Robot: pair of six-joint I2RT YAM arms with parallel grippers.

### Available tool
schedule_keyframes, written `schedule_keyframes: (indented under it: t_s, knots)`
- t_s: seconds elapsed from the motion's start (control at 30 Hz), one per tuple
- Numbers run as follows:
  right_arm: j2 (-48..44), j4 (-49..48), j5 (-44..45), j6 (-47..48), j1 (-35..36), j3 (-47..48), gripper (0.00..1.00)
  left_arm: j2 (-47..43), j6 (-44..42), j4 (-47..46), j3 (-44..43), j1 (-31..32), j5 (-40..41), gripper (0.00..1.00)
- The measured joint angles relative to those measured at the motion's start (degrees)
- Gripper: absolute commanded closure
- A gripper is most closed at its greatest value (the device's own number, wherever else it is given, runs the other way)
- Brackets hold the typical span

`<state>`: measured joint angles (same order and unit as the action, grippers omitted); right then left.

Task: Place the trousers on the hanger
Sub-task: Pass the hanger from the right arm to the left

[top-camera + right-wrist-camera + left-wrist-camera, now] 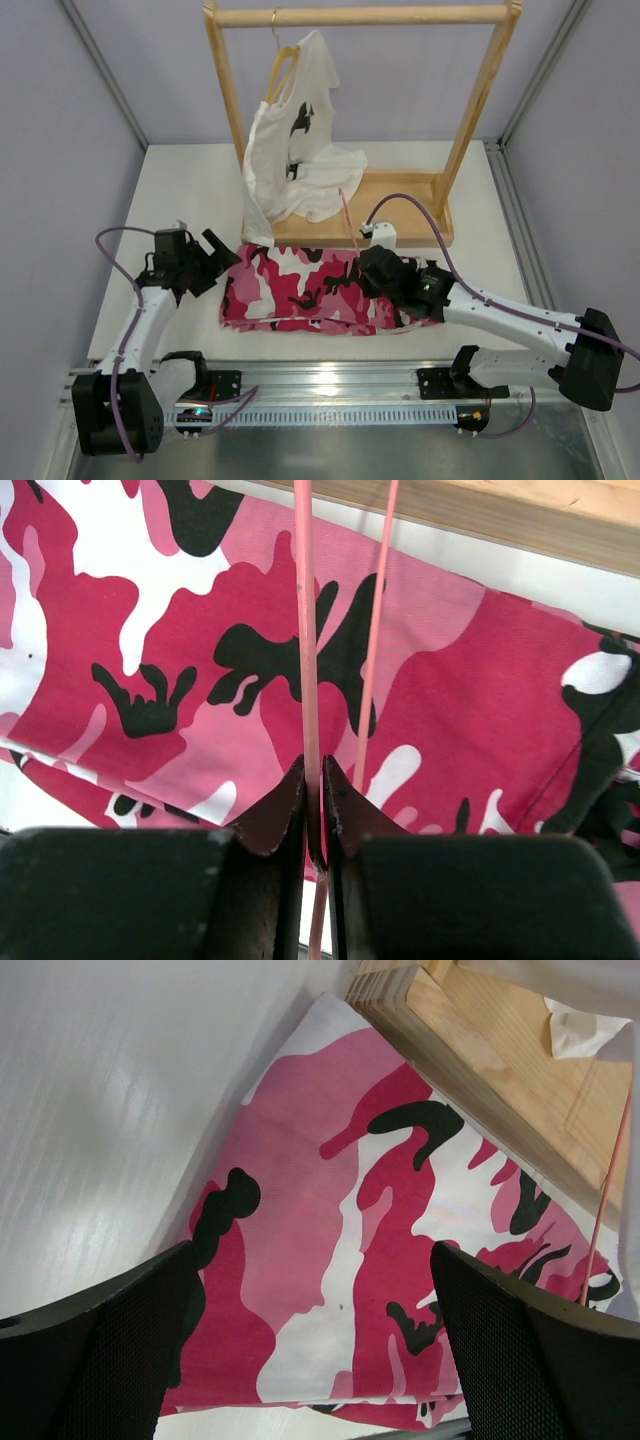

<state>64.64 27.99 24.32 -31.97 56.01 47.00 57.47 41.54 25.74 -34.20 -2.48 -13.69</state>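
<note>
"Trousers (pixel 300 290) — where are they lying?"

"They are lying folded flat on the tabletop (pixel 180 190), just in front of the base of the wooden rack (pixel 360 16), between the two arms."

"And the hanger (pixel 305 630)?"

"The right gripper (pixel 313 780) is pinching one of its thin pink wires, with the jaws clamped tight on it. The wire is running over the right part of the trousers toward the rack."

"What is the left gripper (pixel 312 1250) doing?"

"It is hovering over the left end of the cloth with its fingers spread wide, holding nothing — and a white T-shirt (pixel 295 150) is hanging from a wooden hanger (pixel 283 70) on the rack."
</note>
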Motion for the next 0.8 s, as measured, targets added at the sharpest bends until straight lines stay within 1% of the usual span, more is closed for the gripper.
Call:
schedule_keyframes:
  t_s: [0.33, 0.37, 0.4, 0.43, 0.57, 0.7, 0.73, 0.8]
  knots:
    - [5.03, -5.31, 1.29, -3.19, 0.66, -2.01, 0.87, 1.03, 0.02, -0.63, 0.0, 0.0, -1.36, 0.01]
    - [5.25, -5.88, 1.38, -3.37, 0.68, -2.01, 0.85, 1.03, 0.02, -0.63, 0.0, 0.0, -1.36, 0.01]
    - [5.53, -6.56, 1.6, -3.56, 0.68, -2.01, 0.77, 1.03, 0.02, -0.63, 0.0, 0.0, -1.38, 0.01]
    - [5.88, -7.02, 1.75, -3.91, 0.68, -2.01, 0.75, 1.03, 0.02, -0.63, 0.0, 0.0, -1.36, 0.01]
    - [8.44, -8.81, 3.06, -4.07, 0.68, -1.88, 0.72, 1.03, 0.0, -0.63, 0.0, 0.0, -1.36, 0.01]
    - [13.84, -9.97, 5.07, -3.48, 0.48, -0.22, 0.73, 1.03, 0.04, -0.68, 0.0, 0.0, -1.42, 0.01]
    - [15.45, -10.36, 5.33, -2.91, 0.48, 0.52, 0.79, 1.03, 0.04, -0.68, 0.0, 0.0, -1.51, 0.01]
    - [18.6, -11.74, 5.99, -1.53, 0.31, 1.84, 0.85, 1.03, -0.02, -0.63, 0.0, 0.0, -1.53, 0.01]
